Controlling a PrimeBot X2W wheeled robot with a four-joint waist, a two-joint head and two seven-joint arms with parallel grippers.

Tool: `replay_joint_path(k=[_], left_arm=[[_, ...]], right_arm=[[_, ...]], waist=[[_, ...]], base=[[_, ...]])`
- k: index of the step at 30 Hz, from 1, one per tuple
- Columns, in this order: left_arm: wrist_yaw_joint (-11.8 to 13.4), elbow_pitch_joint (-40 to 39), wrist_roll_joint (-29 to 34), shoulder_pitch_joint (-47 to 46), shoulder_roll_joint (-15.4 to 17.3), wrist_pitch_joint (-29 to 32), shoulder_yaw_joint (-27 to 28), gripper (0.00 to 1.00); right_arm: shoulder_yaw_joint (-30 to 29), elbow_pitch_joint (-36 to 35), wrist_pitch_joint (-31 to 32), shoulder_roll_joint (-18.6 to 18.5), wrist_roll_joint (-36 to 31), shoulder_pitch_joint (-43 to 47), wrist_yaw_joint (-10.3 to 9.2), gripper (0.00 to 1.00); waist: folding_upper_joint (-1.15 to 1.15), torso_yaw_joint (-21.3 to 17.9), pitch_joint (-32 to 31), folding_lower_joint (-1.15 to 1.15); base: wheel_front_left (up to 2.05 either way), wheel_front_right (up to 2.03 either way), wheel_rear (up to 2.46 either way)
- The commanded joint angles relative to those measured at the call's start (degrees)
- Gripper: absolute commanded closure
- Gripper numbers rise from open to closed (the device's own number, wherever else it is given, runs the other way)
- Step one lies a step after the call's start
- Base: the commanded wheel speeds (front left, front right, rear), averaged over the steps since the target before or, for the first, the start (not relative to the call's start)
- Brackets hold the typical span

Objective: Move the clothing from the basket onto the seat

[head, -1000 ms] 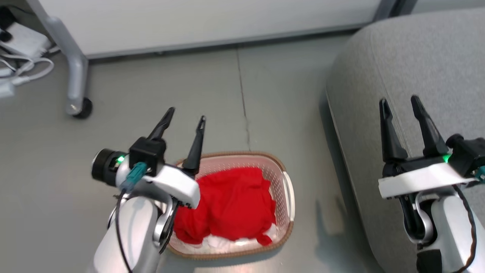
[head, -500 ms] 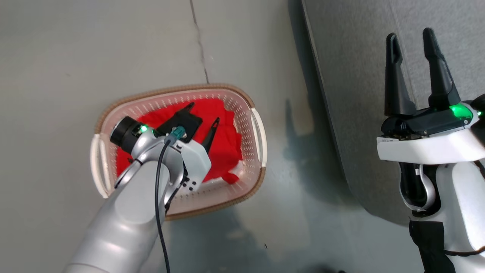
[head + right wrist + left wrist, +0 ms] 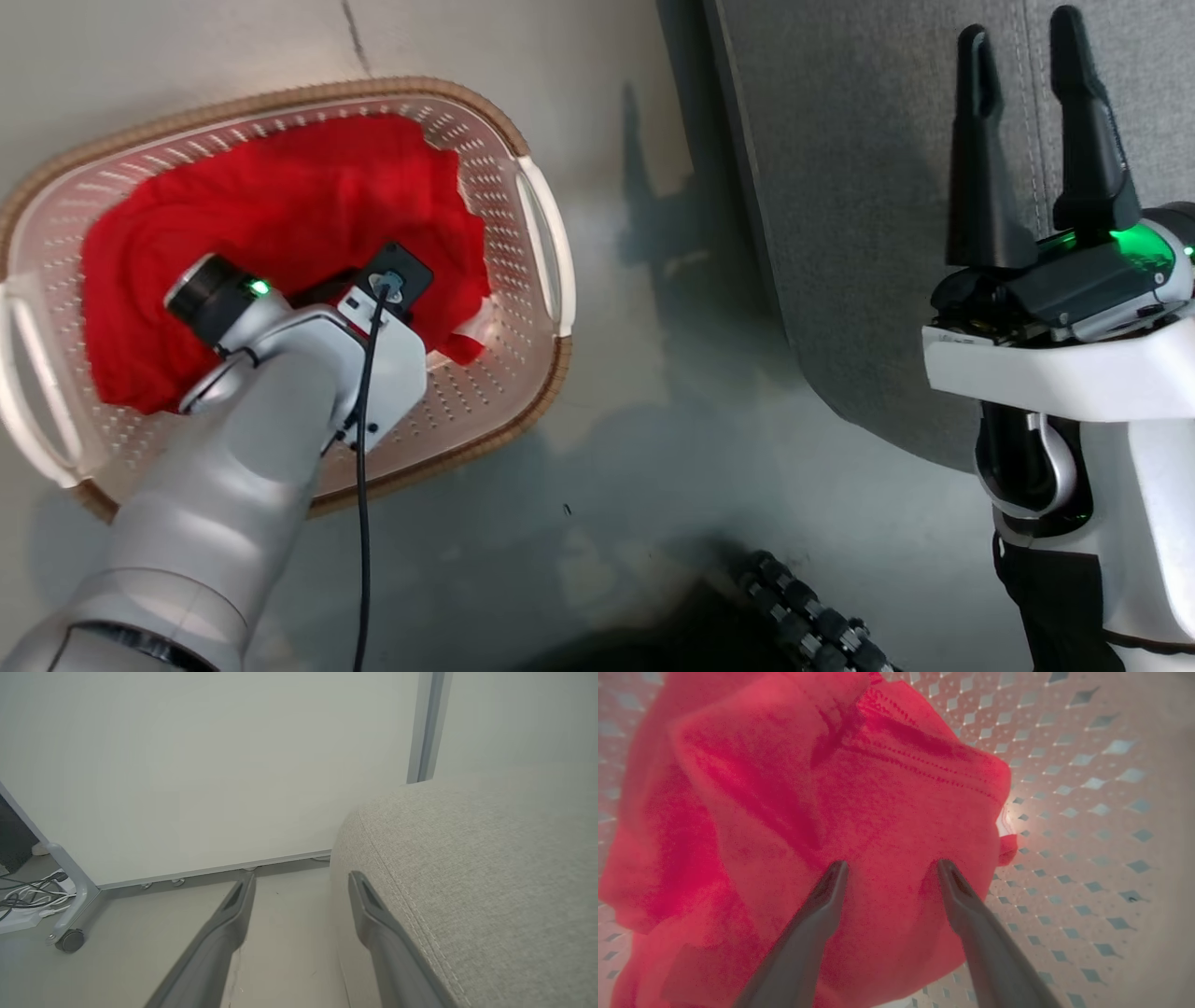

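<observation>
The cream perforated basket (image 3: 540, 219) stands on the floor at the upper left of the head view, and crumpled red clothing (image 3: 280, 201) lies in it. My left arm (image 3: 308, 327) reaches down into the basket, its wrist hiding the fingers from above. In the left wrist view the left gripper (image 3: 889, 868) is open, both fingertips just over the red clothing (image 3: 784, 788), close to the basket wall (image 3: 1087, 812). My right gripper (image 3: 1018, 37) stands open and holds nothing, above the edge of the grey seat (image 3: 868, 187); the right gripper (image 3: 301, 882) is level with the seat (image 3: 467, 882).
Grey floor separates basket and seat. A dark ribbed part (image 3: 803, 616) of the robot shows at the bottom of the head view. In the right wrist view a white wall panel (image 3: 210, 765), a grey cart leg with a caster (image 3: 70, 940) and loose cables (image 3: 28, 896) lie ahead on the left.
The head camera has tipped down and closer to the basket. My left gripper has gone from above the basket rim down to just over the red clothing. The right gripper stays open by the seat.
</observation>
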Motion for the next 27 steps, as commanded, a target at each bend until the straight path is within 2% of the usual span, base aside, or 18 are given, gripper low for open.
replay_joint_path(k=[1, 5, 6, 7, 11, 14, 27], left_arm=[[0.7, 0.4, 0.6, -1.7, 1.1, 0.4, -0.2, 0.0], [2.0, 2.0, 1.5, -2.7, 2.2, 2.8, -1.3, 0.0], [2.1, 2.1, 1.7, -2.9, 2.3, 3.3, -1.6, 0.36], [2.1, 2.3, 1.8, -3.0, 2.5, 3.6, -1.8, 1.0], [2.5, 2.7, 1.7, -3.6, 2.8, 3.5, -2.3, 1.0], [2.5, 2.4, 1.1, -4.3, 1.8, 1.9, -2.4, 1.0], [0.8, -1.2, -3.7, -2.2, -2.5, -11.0, -1.6, 1.0]], right_arm=[[-0.2, -0.4, -0.4, 0.0, 0.5, -0.2, 0.11, 0.0], [-0.2, -1.1, -0.4, 0.0, 1.8, -0.3, 0.11, 0.0], [-0.3, -1.1, -0.4, 0.0, 2.0, -0.3, 0.11, 0.0], [-0.5, -1.1, -0.4, 0.0, 2.2, -0.4, 0.11, 0.0], [-1.1, -1.0, -0.4, 0.0, 2.2, -0.8, 0.11, 0.0], [-1.3, -0.6, -0.4, 0.0, 1.9, -0.7, 0.11, 0.0], [-2.8, 2.3, -0.4, 0.0, -2.0, 1.8, 0.11, 0.0]], waist=[[0.0, -2.0, 2.7, 0.0], [0.0, -3.1, 3.9, 0.0], [0.0, -3.2, 4.0, 0.0], [0.0, -3.4, 4.1, 0.0], [0.0, -3.3, 4.1, 0.0], [0.0, -2.5, 3.4, 0.0], [0.0, 2.7, -5.2, 0.0]], base=[[0.0, 0.0, 0.0], [0.0, 0.0, 0.0], [0.0, 0.0, 0.0], [0.0, 0.0, 0.0], [0.0, 0.0, 0.0], [0.0, 0.0, 0.0], [0.0, 0.0, 0.0]])
